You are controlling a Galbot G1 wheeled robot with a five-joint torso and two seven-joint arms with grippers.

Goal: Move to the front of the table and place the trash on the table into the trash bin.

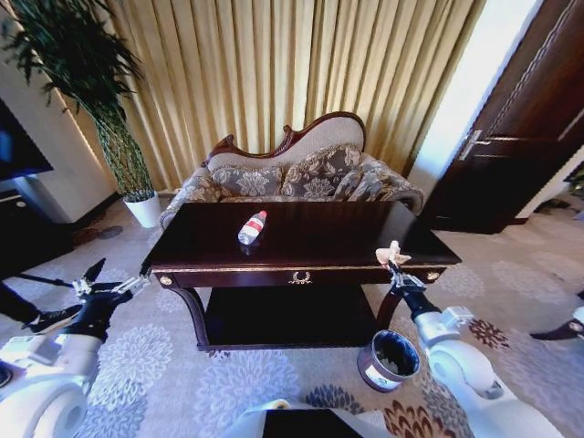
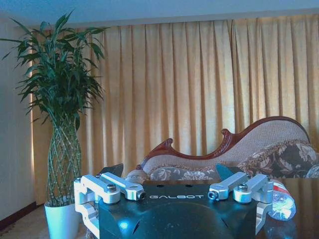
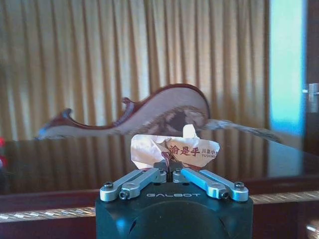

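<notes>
Your right gripper [image 3: 168, 167] pinches a crumpled wrapper [image 3: 174, 151] printed with red characters, legible at the wrist, above the table [image 1: 310, 239] edge. Left gripper [image 1: 108, 278] hangs spread beside it. Bottle [image 1: 252, 227] lies mid-table; trash bin [image 1: 388, 359] stands below, before gold curtains [image 1: 274, 73].

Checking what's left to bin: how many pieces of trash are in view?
2: the bottle lies on the table left of centre; the wrapper is pinched in the right gripper at the front right edge.

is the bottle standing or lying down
Lying down: the bottle rests on its side on the table, red cap pointing toward the sofa.
</notes>
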